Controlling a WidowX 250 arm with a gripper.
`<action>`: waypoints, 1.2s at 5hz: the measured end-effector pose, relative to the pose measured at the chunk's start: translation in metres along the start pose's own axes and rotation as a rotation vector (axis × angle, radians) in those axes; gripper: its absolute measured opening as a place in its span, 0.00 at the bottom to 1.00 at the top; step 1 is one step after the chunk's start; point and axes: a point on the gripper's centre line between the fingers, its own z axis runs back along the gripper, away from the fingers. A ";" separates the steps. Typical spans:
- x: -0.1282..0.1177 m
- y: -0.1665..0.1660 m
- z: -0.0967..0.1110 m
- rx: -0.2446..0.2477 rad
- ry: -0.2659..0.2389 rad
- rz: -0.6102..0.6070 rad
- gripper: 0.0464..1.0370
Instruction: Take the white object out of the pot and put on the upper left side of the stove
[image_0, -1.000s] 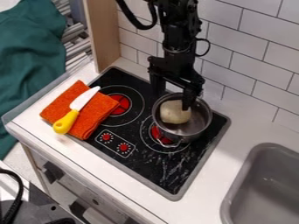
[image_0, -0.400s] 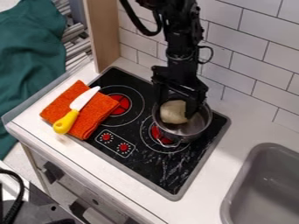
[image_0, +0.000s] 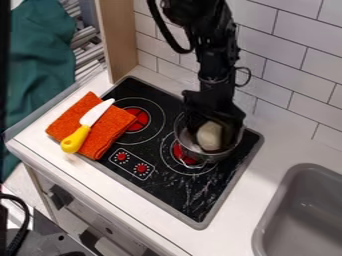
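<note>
Black stove (image_0: 179, 190) before you on white counter (image_0: 100, 186), tiled wall (image_0: 287, 65) behind, white object (image_0: 210, 138) shifted rightwards in pot (image_0: 211, 158), your gripper (image_0: 212, 124) at it, gripping or not I cannot tell

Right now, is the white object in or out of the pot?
In: the white object sits within the rim of the pot, below the gripper.

No words or numbers can be read. Around the stove's (image_0: 217, 195) red knobs (image_0: 141, 169), tiny white marks (image_0: 135, 173) cannot be deciphered.
</note>
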 end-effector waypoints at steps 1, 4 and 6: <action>0.002 0.003 -0.003 0.016 0.001 0.010 0.97; 0.000 0.009 0.014 0.081 -0.053 -0.010 0.81; -0.006 0.056 0.088 0.121 -0.151 0.091 0.81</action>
